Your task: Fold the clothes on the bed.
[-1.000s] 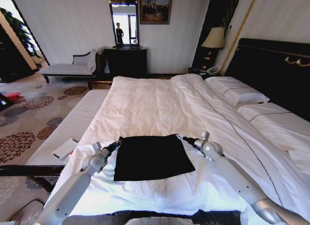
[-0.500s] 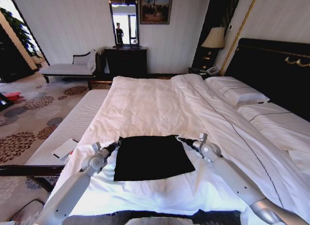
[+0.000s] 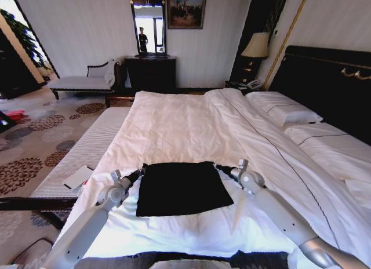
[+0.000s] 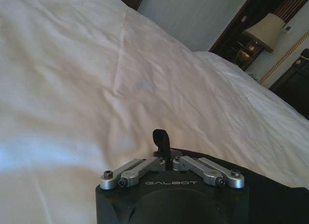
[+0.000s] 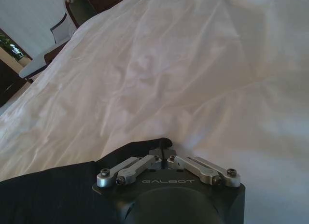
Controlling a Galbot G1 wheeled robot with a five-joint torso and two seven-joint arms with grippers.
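The clothes (image 3: pixel 182 189), a black T-shirt, lie flat as a rough rectangle on the near part of the bed's white duvet (image 3: pixel 174 124). My left gripper (image 3: pixel 141 169) sits at the shirt's far left corner and is shut on it. In the left wrist view its fingertips (image 4: pixel 161 138) stand pressed together, with black fabric (image 4: pixel 277 192) beside the gripper body. At the far right corner my right gripper (image 3: pixel 217 166) is shut on the cloth. The right wrist view has the shirt (image 5: pixel 48 190) running up to the gripper (image 5: pixel 164 146).
White pillows (image 3: pixel 284 109) lie against the dark headboard (image 3: pixel 324 77) on the right. A pale padded bench (image 3: pixel 87 147) with a flat white item (image 3: pixel 77 177) runs along the bed's left side. A chaise (image 3: pixel 81 82), dark dresser (image 3: pixel 151 72) and lamp (image 3: pixel 255 46) stand beyond.
The right arm has edged a little toward the shirt's corner. The shirt and the left arm have not visibly moved.
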